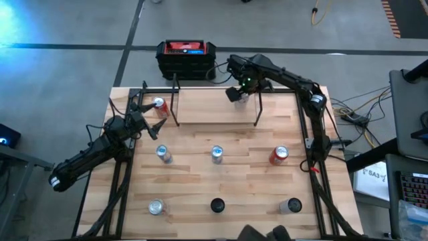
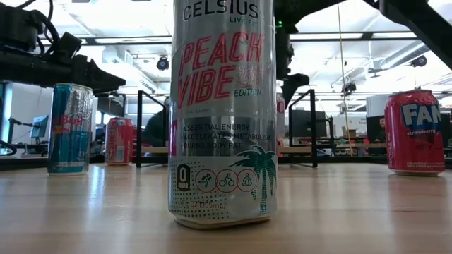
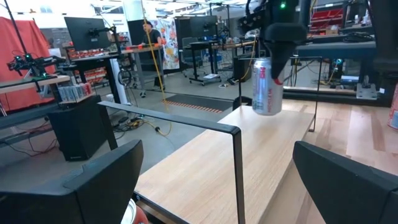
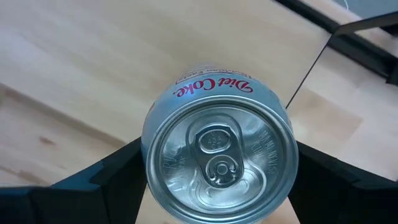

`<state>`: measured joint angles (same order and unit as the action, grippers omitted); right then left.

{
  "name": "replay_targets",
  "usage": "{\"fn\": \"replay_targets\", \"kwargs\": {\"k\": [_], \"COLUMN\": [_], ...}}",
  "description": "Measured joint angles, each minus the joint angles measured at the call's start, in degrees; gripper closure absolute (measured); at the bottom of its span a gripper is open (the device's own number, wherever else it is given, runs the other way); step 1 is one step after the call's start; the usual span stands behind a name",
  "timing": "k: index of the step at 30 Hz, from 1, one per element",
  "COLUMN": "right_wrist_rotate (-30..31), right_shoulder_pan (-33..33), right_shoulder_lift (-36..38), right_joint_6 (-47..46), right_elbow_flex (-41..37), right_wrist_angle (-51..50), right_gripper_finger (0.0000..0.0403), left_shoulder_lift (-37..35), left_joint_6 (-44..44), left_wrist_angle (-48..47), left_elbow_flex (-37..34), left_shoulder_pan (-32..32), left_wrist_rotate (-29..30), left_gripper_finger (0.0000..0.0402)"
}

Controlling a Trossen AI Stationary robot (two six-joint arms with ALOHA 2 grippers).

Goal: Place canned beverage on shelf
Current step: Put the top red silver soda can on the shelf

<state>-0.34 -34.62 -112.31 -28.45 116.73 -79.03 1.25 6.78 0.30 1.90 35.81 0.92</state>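
The shelf point(image 1: 215, 107), a light-wood plank between thin black rod uprights, stands at the table's far middle. Above its far right part my right gripper point(image 1: 239, 92) hangs, shut on a silver Diet Coke can point(image 3: 267, 87), which the right wrist view shows from on top point(image 4: 217, 162). In the low view a tall Celsius can point(image 2: 222, 113) hides most of the held can. My left gripper point(image 1: 142, 110) waits open at the table's far left, level, beside a red can point(image 1: 159, 105) and facing the shelf's left upright point(image 3: 236, 162). My right gripper pinches the Diet Coke can's side wall just below its top rim point(image 4: 149, 168), one finger point(image 4: 112, 180) on each side. The fingers come from above, pointing steeply down. The can hangs upright below them, lifted clear above the shelf's plank point(image 3: 261, 143).
Upright cans stand on the slatted tabletop: a middle row point(image 1: 164, 154), point(image 1: 217, 154), point(image 1: 279, 156) and a near row point(image 1: 156, 207), point(image 1: 217, 205), point(image 1: 290, 205). A black-and-red box point(image 1: 186, 57) sits beyond the far edge. The plank's left and middle point(image 1: 200, 107) lie bare.
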Motion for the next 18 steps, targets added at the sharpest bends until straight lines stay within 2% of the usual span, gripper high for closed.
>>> {"fn": "replay_targets", "kwargs": {"k": [18], "right_wrist_rotate": [2.1], "right_shoulder_pan": [-2.3], "right_shoulder_lift": [-0.1], "right_joint_6": [5.2], "right_elbow_flex": [0.0], "right_wrist_angle": [2.3], "right_gripper_finger": [0.0101], "left_shoulder_lift": [0.0], "left_joint_6": [0.0], "left_wrist_angle": [0.0], "left_elbow_flex": [0.0], "left_shoulder_pan": [0.0], "left_wrist_rotate": [0.0], "left_gripper_finger": [0.0003]}}
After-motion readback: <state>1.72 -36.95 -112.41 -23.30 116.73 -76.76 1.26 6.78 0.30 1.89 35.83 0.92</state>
